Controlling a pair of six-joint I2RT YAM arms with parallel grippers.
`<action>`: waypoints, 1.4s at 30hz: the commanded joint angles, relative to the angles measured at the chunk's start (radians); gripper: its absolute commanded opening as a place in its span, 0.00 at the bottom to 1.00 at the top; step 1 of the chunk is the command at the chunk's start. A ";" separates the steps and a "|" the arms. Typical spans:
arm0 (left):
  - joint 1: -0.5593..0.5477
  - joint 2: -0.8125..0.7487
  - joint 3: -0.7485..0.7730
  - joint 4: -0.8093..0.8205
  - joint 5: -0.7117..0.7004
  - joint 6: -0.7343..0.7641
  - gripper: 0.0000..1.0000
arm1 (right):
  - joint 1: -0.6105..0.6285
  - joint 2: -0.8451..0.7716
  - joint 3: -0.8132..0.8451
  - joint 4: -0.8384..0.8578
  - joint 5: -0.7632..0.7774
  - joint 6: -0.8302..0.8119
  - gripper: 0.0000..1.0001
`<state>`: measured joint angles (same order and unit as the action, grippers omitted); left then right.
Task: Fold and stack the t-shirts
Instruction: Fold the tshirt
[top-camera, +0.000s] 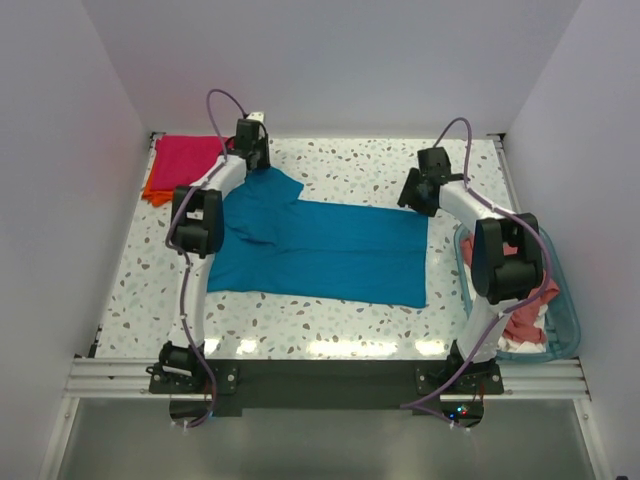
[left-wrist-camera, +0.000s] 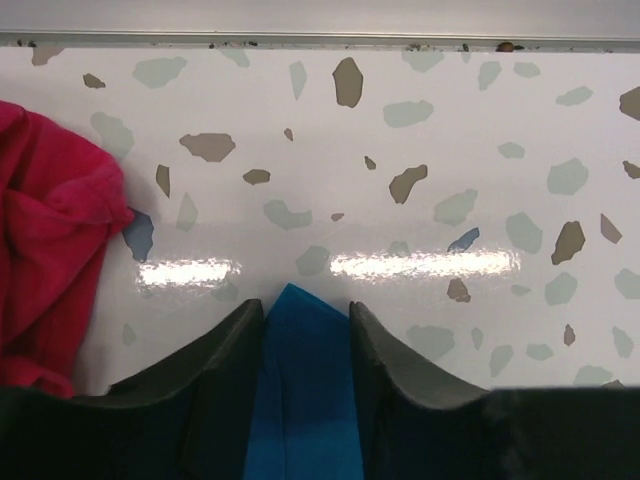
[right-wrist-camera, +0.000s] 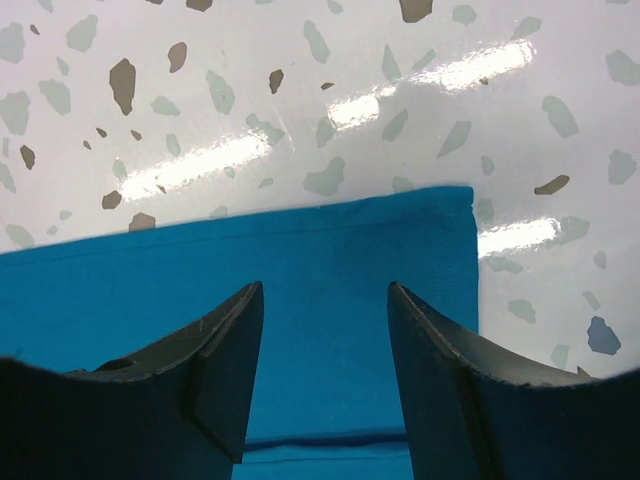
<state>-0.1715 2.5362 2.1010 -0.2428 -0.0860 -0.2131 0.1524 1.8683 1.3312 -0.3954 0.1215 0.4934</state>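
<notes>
The teal shirt (top-camera: 330, 250) is plain blue-green. The magenta shirt (top-camera: 188, 158) is plain deep pink, the orange shirt (top-camera: 152, 192) bright orange, and the salmon shirt (top-camera: 528, 318) soft pinkish red. The basket (top-camera: 566, 290) is clear with a blue tint. The table (top-camera: 350, 165) is glossy white, speckled grey, brown and pale green. The 2 arms (top-camera: 200, 220) are white and black, with purple cables (top-camera: 222, 100).

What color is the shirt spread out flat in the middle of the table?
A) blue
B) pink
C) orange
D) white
A: the blue shirt lies spread out flat in the middle, while the pink shirt sits off in the far left corner.
</notes>
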 joint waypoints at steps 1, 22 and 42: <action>0.006 0.012 0.019 -0.007 0.055 0.011 0.34 | -0.019 -0.017 0.022 0.024 0.044 -0.012 0.56; 0.055 -0.182 -0.165 0.227 0.183 -0.115 0.00 | -0.113 0.189 0.146 -0.057 0.024 0.005 0.55; 0.078 -0.244 -0.193 0.269 0.242 -0.143 0.00 | -0.111 0.143 0.125 -0.053 -0.008 0.007 0.00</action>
<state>-0.1112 2.3680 1.9160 -0.0383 0.1349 -0.3458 0.0399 2.0651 1.4685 -0.4488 0.1238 0.4976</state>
